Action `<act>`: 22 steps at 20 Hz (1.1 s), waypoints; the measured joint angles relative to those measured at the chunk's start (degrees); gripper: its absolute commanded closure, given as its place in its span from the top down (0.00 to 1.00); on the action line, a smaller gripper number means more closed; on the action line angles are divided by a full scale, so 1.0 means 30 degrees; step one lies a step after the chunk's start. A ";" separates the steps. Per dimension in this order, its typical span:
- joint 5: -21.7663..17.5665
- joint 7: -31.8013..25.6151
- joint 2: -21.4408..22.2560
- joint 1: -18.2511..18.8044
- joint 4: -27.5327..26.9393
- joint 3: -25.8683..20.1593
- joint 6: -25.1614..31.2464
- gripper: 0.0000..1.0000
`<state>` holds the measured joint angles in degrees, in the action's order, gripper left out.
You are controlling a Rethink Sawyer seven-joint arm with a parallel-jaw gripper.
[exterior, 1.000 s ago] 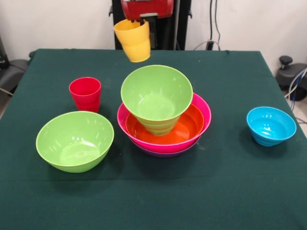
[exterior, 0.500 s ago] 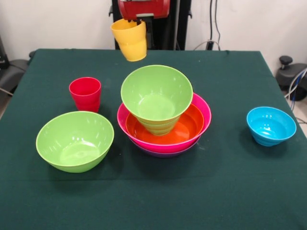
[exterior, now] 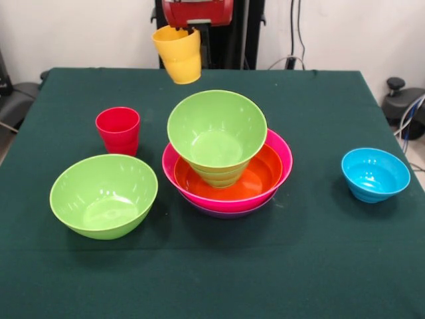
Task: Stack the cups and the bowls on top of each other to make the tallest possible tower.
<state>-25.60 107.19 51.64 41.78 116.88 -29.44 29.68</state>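
- The gripper (exterior: 191, 28) hangs at the top of the front view, about 12 o'clock from the tower; it grips the yellow cup (exterior: 178, 54) by the rim.
- The cup is in the air, tilted, its mouth up toward the gripper and its base lower, clear of the table (exterior: 212, 279).
- One dark finger (exterior: 205, 46) shows along the cup's right side; how wide the jaws stand cannot be made out beyond that they are closed on the rim.
- The tower (exterior: 227, 156) sits near the table's middle: a purple bowl (exterior: 226, 213) at the bottom, only a sliver showing, a pink bowl (exterior: 282, 156) in it, an orange bowl (exterior: 262, 174) in that.
- A green bowl (exterior: 216, 127) tops the tower, resting upright on another green piece (exterior: 219, 177) nested under it inside the orange bowl.
- The red cup (exterior: 118, 130) stands upright at 9 o'clock from the tower, apart from it.
- A second green bowl (exterior: 103, 195) sits at 8 o'clock from the tower, just near the red cup.
- The blue bowl (exterior: 375, 174) stands alone at 3 o'clock, well apart.
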 measured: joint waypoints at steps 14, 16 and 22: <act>0.0000 0.0000 -0.2687 -0.2300 -0.2574 0.1373 -0.0004 0.00; -0.0004 0.0000 -0.3235 -0.2434 -0.3186 0.1475 0.0000 0.00; 0.0024 0.0000 -0.4381 -0.2444 -0.4551 0.1577 0.0000 0.00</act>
<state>-25.53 107.19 38.49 34.45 103.23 -24.71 29.68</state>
